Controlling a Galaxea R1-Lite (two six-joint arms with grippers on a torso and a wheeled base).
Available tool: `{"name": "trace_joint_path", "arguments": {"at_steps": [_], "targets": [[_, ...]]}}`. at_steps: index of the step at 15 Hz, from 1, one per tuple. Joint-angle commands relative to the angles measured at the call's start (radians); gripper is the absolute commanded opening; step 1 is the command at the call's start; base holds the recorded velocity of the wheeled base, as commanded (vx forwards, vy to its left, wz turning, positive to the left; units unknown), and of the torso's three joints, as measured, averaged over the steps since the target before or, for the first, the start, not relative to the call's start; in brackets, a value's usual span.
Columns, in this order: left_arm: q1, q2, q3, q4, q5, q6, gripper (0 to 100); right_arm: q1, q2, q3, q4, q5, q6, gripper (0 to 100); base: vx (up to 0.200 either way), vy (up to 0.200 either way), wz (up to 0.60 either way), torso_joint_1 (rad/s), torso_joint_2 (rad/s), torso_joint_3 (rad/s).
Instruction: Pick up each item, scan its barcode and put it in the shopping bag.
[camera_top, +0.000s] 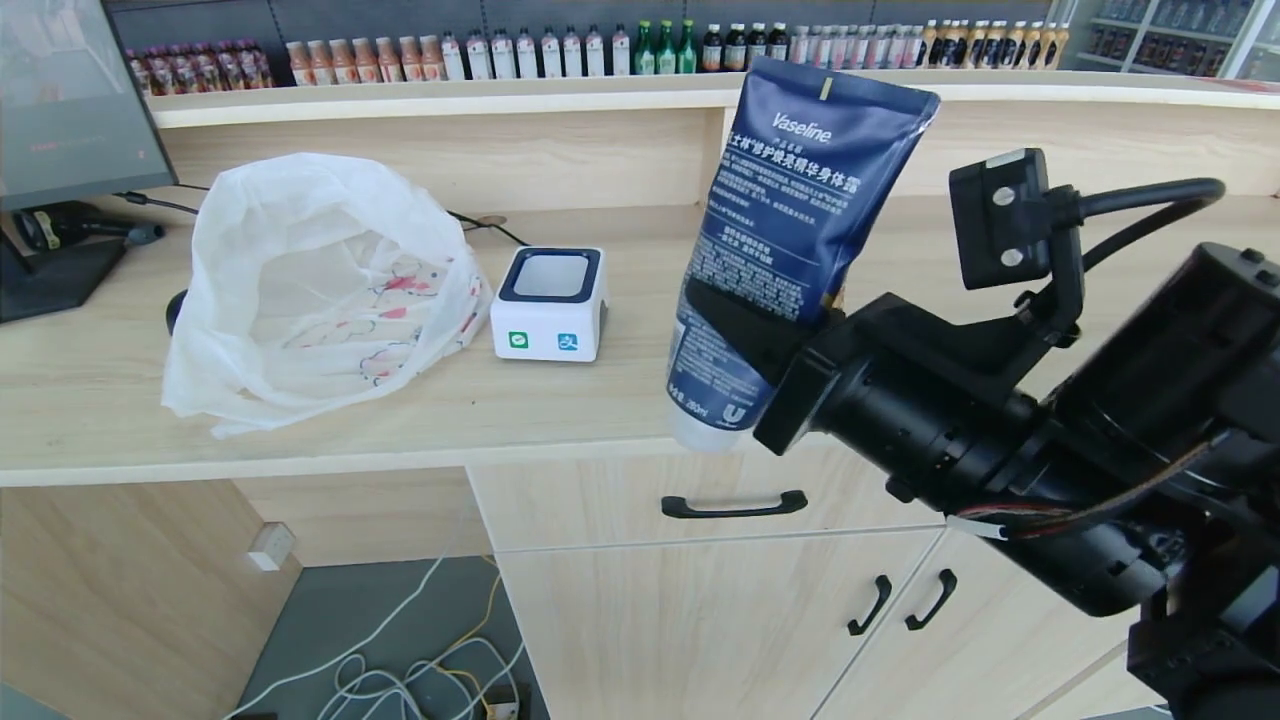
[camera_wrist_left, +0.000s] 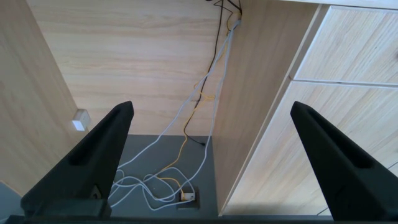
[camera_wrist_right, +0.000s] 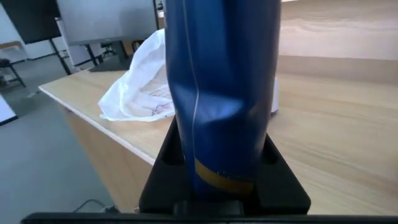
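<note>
1. Fingers of the right gripper (camera_top: 768, 345) are clamped on the lower half of a dark blue soft plastic tube (camera_top: 795, 210). The tube is tilted, white cap down, above the front edge of the pale wooden counter (camera_top: 100, 385).
2. Left gripper (camera_wrist_left: 211, 115) has its black fingers wide apart, holding nothing, below the counter.
3. Crumpled translucent white plastic shopping bag (camera_top: 310, 290) gapes open on the counter just beside a white cube scanner (camera_top: 550, 305). Pink print shows through it, and I cannot tell what is inside.
</note>
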Motion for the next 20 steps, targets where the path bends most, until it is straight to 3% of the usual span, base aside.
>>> {"name": "trace_joint_path", "arguments": {"at_steps": [1,4,7,13,20], "targets": [[0.0,0.0,0.0,0.0,0.0,-0.001,100,-0.057,0.006,-0.011,0.001,0.113,0.013,0,0.0,0.0,0.0,0.0,0.0,0.0],[0.0,0.0,0.0,0.0,0.0,-0.001,100,-0.157,0.013,-0.023,0.001,0.386,0.039,0,0.0,0.0,0.0,0.0,0.0,0.0],[0.0,0.0,0.0,0.0,0.0,-0.001,100,-0.201,0.011,-0.041,0.001,0.545,0.106,0,0.0,0.0,0.0,0.0,0.0,0.0],[0.0,0.0,0.0,0.0,0.0,-0.001,100,-0.223,-0.021,-0.095,-0.001,0.792,0.292,0,0.0,0.0,0.0,0.0,0.0,0.0],[0.0,0.0,0.0,0.0,0.0,-0.001,100,-0.25,-0.066,-0.15,0.001,0.956,0.495,0,0.0,0.0,0.0,0.0,0.0,0.0]]}}
